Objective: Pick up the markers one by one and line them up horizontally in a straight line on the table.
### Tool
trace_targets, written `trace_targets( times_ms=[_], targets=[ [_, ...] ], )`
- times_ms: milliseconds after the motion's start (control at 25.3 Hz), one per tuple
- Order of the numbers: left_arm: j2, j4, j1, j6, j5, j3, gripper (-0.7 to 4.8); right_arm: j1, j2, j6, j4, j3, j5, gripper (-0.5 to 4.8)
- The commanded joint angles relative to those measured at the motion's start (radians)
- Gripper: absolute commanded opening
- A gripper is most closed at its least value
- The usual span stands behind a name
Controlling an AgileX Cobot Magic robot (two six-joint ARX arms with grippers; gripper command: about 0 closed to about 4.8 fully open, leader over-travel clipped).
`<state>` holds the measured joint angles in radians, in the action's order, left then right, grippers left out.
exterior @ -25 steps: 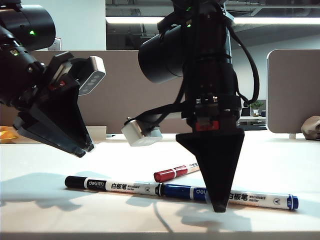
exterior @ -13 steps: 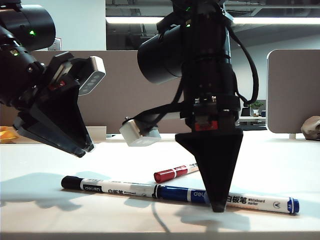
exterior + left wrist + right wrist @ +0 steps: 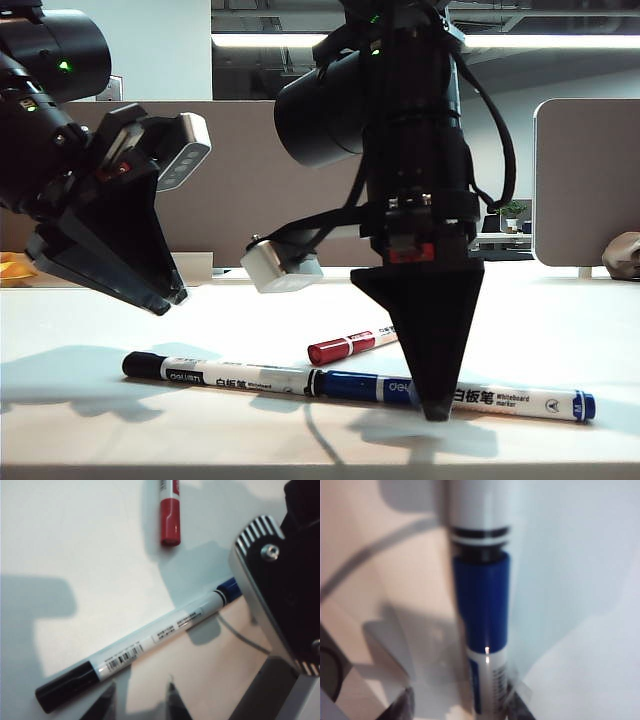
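Right tool point(image 3: 436, 412) down on blue marker point(image 3: 455, 395), jaws straddling it, grip unclear. Left tool point(image 3: 165, 298) open, empty, above worktop point(image 3: 90, 420).

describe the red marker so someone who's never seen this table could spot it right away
On the white table, two long markers lie end to end near the front edge, the black-capped marker and the blue-capped marker. The red marker lies just behind where they meet, angled away and partly hidden by the right gripper. It alone has a red cap.
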<state>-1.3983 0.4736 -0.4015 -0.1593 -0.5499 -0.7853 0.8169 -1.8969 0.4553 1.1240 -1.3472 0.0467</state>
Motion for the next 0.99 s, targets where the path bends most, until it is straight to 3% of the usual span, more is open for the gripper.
trace_targets(
  times_ms=[40, 356, 474, 988],
  targets=[
    [0.004, -0.004, 0.001, 0.002, -0.003, -0.005, 1.26, 0.000, 0.003, -0.010, 0.004, -0.027, -0.004, 2.39],
    [0.004, -0.004, 0.001, -0.002, 0.012, -0.005, 1.26, 0.002, 0.005, -0.018, 0.027, -0.041, -0.005, 2.39],
    [0.004, -0.003, 0.002, -0.005, 0.058, -0.005, 1.27, -0.003, 0.008, -0.016, 0.035, -0.051, -0.054, 2.39],
    [0.006, 0.019, 0.032, 0.000, 0.058, -0.005, 1.26, -0.076, 0.007, -0.075, -0.018, -0.262, -0.082, 2.38]
  ],
)
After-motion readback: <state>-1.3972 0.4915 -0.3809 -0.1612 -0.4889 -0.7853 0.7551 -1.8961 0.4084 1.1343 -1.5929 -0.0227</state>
